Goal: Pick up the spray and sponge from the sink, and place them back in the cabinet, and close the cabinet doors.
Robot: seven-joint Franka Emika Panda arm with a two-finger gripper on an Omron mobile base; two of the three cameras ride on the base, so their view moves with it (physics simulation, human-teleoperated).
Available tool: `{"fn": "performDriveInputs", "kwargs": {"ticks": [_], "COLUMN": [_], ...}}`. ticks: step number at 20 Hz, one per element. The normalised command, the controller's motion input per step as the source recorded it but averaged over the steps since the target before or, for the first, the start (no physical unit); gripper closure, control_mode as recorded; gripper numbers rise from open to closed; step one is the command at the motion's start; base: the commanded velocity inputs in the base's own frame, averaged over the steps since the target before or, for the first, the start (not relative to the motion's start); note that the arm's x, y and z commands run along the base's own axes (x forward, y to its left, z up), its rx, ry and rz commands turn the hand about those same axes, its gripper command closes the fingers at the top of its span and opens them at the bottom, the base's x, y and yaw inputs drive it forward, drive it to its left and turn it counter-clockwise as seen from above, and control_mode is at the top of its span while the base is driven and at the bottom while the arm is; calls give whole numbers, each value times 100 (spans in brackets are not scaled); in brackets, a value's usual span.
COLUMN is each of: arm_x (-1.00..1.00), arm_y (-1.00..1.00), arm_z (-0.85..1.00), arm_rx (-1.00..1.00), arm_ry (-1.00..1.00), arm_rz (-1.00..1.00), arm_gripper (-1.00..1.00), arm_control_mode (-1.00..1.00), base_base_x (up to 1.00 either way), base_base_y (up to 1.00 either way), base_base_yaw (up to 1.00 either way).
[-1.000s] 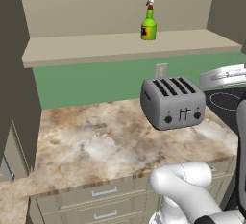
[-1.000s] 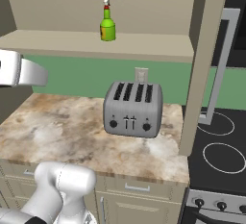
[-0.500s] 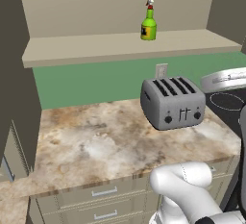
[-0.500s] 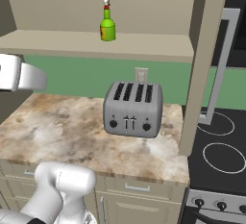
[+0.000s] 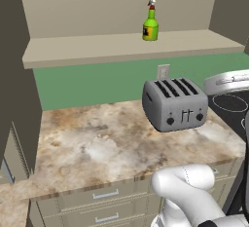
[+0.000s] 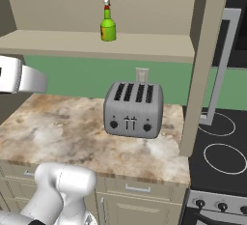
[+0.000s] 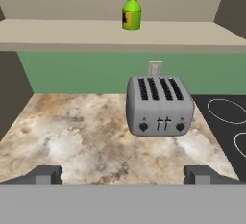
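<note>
Dark fingertips [image 7: 47, 174] of the tool [image 7: 123, 176] rise at the bottom corners of the hand view, set wide apart with nothing between them; the tool hangs above the near part of the bench [image 7: 81, 136].

Bench: mottled brown-and-cream stone top [image 5: 97, 145], bare over its left and middle. Beige drawers [image 5: 104, 195] with short horizontal handles run below its front edge.

Toaster [image 5: 174, 104]: grey metal, four slots, knobs and levers on the front face, standing upright on the right part of the bench. A white wall outlet [image 5: 163, 71] sits on the green wall [image 5: 97, 82] just behind it.

Stove [image 6: 219, 156]: black top with ring outlines, directly right of the bench, knobs along its front.

Cabinet [image 6: 144, 21]: beige, open-fronted above the green wall, one plain shelf [image 5: 121, 46] running its width. An upright beige panel [image 6: 202, 64] stands at its right end in the right base view; a darker panel [image 5: 17, 75] stands at the left in the left base view.

Spray [image 5: 151, 24]: lime-green bottle, yellow-and-black label, white-and-red nozzle, upright on the cabinet shelf, right of centre in the left base view [image 6: 108, 22] and roughly above the toaster [image 7: 131, 9]. It stands alone, well apart from the tool.
</note>
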Motion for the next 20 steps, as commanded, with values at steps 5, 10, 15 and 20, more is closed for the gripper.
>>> {"fn": "performDriveInputs", "kwargs": {"ticks": [5, 10, 15, 20], "arm_x": [0, 0, 0, 0], "arm_y": [0, 0, 0, 0], "arm_z": [0, 0, 0, 0], "arm_rx": [0, 0, 0, 0], "arm_ry": [0, 0, 0, 0], "arm_rz": [0, 0, 0, 0], "arm_gripper": [-100, -100, -100, -100], "arm_control_mode": [100, 100, 100, 100], "base_base_x": [-30, -66, -84, -83], "base_base_y": [0, 0, 0, 0], "base_base_yaw": [0, 0, 0, 0]}}
